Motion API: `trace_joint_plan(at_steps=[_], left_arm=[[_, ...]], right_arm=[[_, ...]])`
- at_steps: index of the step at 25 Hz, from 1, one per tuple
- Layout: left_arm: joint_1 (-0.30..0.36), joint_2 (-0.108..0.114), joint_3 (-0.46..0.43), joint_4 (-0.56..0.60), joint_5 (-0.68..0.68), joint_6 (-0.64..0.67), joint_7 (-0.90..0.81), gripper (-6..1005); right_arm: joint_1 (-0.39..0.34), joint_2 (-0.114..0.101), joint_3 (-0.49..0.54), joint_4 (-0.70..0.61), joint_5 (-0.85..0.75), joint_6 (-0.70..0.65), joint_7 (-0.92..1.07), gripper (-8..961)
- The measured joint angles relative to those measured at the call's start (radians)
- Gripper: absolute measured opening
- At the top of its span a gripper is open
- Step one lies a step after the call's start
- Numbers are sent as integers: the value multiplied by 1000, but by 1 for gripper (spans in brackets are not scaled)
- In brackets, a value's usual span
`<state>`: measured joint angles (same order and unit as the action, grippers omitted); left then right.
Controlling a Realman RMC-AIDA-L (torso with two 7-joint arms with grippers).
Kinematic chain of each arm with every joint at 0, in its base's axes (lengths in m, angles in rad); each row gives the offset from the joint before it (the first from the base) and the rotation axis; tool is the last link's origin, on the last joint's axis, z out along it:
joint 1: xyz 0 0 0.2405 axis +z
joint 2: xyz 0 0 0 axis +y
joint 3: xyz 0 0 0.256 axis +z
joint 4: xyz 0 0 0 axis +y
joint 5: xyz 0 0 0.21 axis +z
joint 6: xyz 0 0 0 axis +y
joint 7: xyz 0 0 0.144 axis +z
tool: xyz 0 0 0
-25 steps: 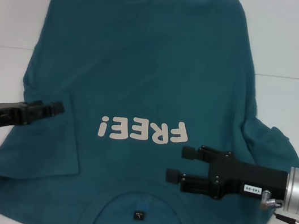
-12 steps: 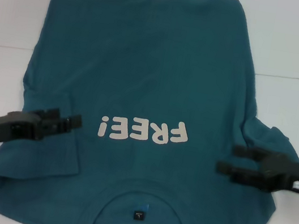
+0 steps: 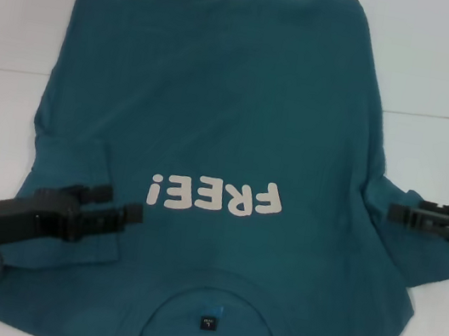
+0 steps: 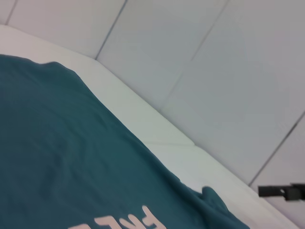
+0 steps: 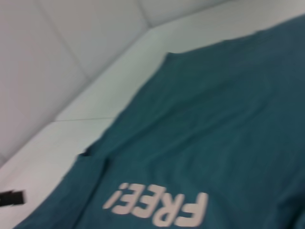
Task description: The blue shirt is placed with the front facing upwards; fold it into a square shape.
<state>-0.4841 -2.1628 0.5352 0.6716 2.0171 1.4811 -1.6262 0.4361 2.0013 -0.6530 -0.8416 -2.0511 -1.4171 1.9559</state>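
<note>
Blue shirt (image 3: 213, 132) between grippers (seemingly flat)

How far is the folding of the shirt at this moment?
Done: the left sleeve lies folded onto the blue shirt. In hand: left pincer hovers over it; right pincer is above the right sleeve, which lies spread. Left: that sleeve and the body folds.

The shirt (image 3: 216, 115) is soft matt cloth with a smooth pale print (image 3: 213, 195), lying on a smooth matt white table (image 3: 448, 67).

White surface (image 3: 447, 76) lay open around the blue shirt (image 3: 217, 106); both end effectors hovered over its sleeves.
</note>
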Motion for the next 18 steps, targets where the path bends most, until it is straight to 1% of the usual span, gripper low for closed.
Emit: trace_joint_plan(at_steps=[1, 2, 5, 8, 13, 18], left_arm=[[3, 0, 6, 0, 1, 0, 5, 893], [6, 1, 15, 1, 3, 0, 11, 892], [10, 1, 27, 2, 17, 1, 27, 890], [10, 1, 37, -1, 27, 1, 38, 891], [9, 0, 45, -2, 28, 1, 42, 891], [7, 0, 45, -3, 29, 1, 42, 891]], right_arm=[[7, 0, 1, -21, -40, 21, 72, 856], [7, 0, 1, -21, -40, 21, 72, 855], [14, -3, 2, -37, -74, 41, 155, 854], [17, -9, 4, -39, -91, 54, 210, 853], [20, -17, 8, -41, -105, 78, 237, 851], [17, -18, 9, -41, -132, 152, 232, 848]])
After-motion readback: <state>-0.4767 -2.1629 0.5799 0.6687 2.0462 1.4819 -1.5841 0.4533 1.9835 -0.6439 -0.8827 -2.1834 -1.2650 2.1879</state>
